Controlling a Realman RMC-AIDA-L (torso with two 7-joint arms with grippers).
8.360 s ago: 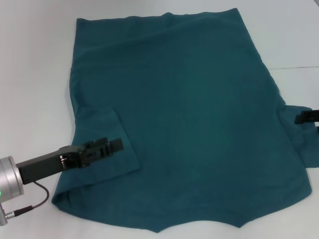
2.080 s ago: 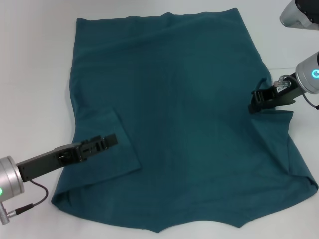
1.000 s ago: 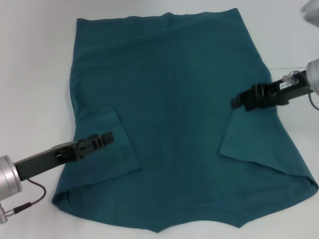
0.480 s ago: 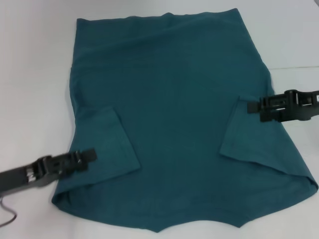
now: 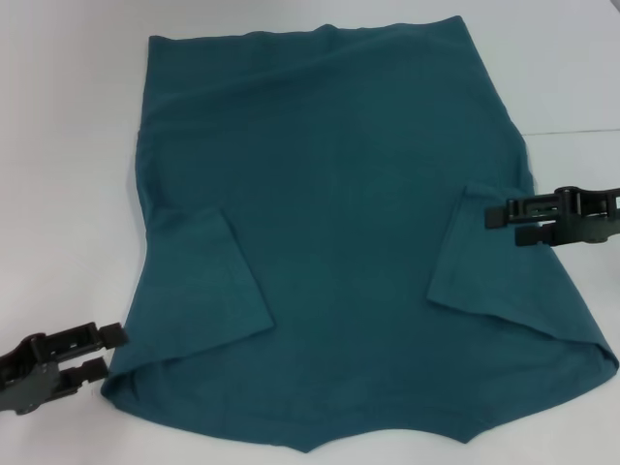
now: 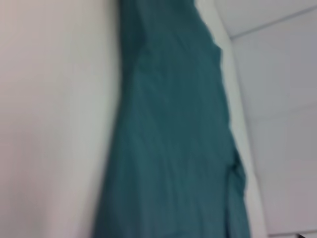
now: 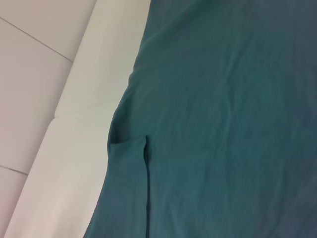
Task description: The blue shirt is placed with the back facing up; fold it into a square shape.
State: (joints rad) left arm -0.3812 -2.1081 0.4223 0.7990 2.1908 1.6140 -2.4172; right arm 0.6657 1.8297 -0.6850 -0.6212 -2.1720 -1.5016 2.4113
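With both sleeves folded onto the blue shirt (image 5: 339, 194), the left gripper (image 5: 107, 349) and right gripper (image 5: 480, 221) hover parted, seemingly empty, probably ready for edge grasps.

Blue shirt (image 6: 168, 148) stretching long across the white table (image 6: 49, 124), lightly rippled, one edge bunched into a small fold; pale floor (image 6: 282, 99) beyond the table edge.
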